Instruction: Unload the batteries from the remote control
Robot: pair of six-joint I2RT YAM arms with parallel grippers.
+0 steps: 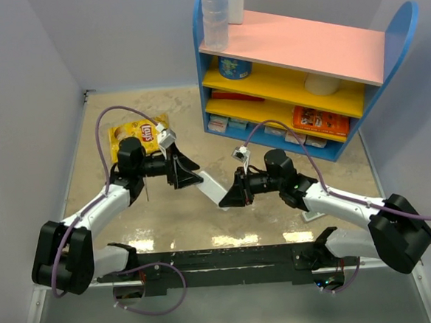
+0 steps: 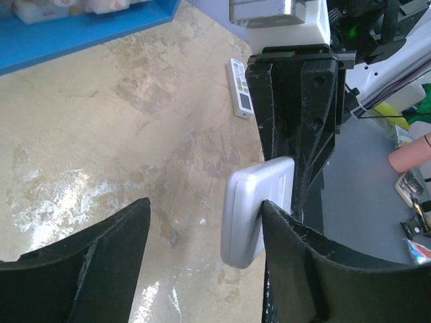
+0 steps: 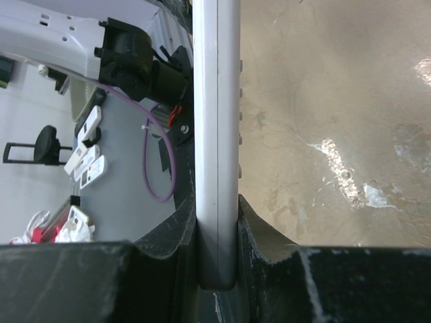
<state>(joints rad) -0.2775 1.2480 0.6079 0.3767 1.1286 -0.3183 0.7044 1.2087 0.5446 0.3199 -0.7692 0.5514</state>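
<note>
The beige marbled table (image 1: 175,216) carries a blue shelf (image 1: 297,52) at its back; a yellow snack bag (image 1: 132,130) lies left of the shelf.

"Where could a hand pass near the remote control (image 1: 211,186)?"

"On its near side, bare table (image 1: 168,224) stretches towards the arm bases. At its left end, an open gap shows between it and one finger of the spread left gripper (image 2: 205,214)."

"And what stands in the way?"

"The right gripper (image 1: 231,196) clamps its right end. Beyond it to the right stands the shelf (image 1: 385,46); beyond it to the left lies a yellow snack bag (image 1: 134,135)."
</note>
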